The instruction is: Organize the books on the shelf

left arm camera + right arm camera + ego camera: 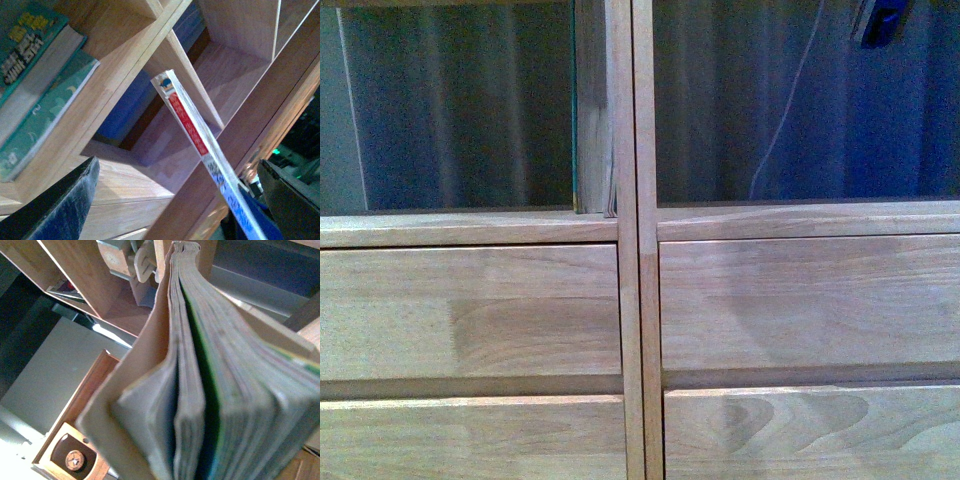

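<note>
Since red-and-white-spined book (192, 127) is not yet in shelf (120, 90) and softcover bundle (200, 390) sits before right wrist camera, you judge task partway. Left wrist view: two teal books (42, 117) stand upright beside shelf divider; left gripper (177, 165) jaws stand wide apart, that book slanting between, unclamped as far as you see. Front view shows slim teal-edged book (592, 110) upright against centre divider, drawer fronts (470, 310) below, dark arm tip at top right. Right wrist view alone: bundle seen page-edge on; right gripper unseen, jaws untellable.
</note>
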You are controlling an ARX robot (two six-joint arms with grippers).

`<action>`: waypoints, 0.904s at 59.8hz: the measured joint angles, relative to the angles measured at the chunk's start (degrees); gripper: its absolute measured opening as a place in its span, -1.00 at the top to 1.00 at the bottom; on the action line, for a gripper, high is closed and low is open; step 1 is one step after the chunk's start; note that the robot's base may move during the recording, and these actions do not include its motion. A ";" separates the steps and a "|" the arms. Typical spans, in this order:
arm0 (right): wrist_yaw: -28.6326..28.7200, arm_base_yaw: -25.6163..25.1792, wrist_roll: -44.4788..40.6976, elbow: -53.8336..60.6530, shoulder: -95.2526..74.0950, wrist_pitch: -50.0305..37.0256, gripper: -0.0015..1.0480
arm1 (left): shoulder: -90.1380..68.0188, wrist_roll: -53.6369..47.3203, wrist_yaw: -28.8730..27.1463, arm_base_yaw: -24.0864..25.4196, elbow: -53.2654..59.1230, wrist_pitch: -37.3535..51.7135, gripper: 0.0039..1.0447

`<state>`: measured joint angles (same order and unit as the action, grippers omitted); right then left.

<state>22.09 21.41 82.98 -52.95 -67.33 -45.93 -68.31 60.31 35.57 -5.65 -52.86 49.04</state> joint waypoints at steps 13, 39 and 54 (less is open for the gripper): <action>0.00 0.00 -0.04 0.00 0.00 0.00 0.86 | -5.53 10.54 -2.43 -5.09 -4.90 1.64 -0.86; 0.00 0.00 -0.07 0.00 0.00 0.00 0.86 | -11.78 10.29 -6.32 -14.73 -8.48 0.90 -0.86; -0.02 0.00 -0.07 0.00 0.00 0.00 0.86 | -12.44 9.03 -7.56 -15.93 -10.12 -0.72 -0.47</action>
<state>22.06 21.41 82.91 -52.95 -67.33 -45.93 -80.75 69.34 28.01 -21.58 -62.98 48.31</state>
